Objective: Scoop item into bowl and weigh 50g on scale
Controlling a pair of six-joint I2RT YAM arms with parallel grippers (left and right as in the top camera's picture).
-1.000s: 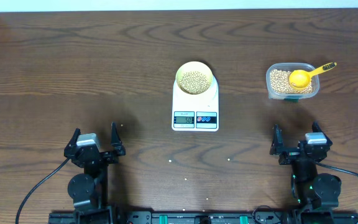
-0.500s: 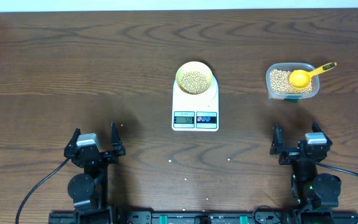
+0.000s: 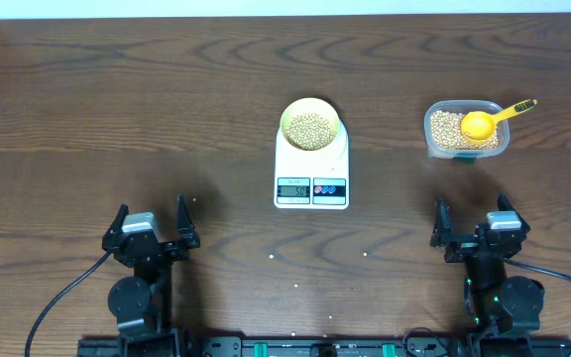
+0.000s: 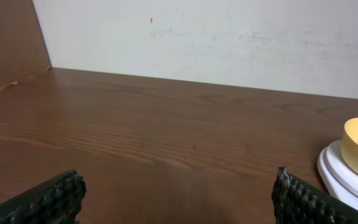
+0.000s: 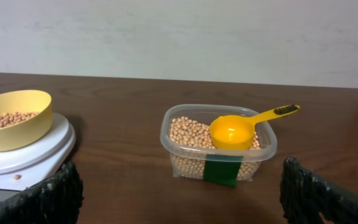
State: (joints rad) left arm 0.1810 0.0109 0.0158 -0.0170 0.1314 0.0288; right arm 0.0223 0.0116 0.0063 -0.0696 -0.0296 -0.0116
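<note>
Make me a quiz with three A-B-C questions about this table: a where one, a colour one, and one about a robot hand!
1. Where is the bowl? A on the scale B on the bare table C on a shelf
2. What colour is the scoop? A red B yellow C green
3. The right gripper is: A shut on the scoop B shut on the bowl C open, empty
Answers: 1 A, it sits atop the white scale. 2 B, it is bright yellow. 3 C, it is spread wide, holding nothing.
</note>
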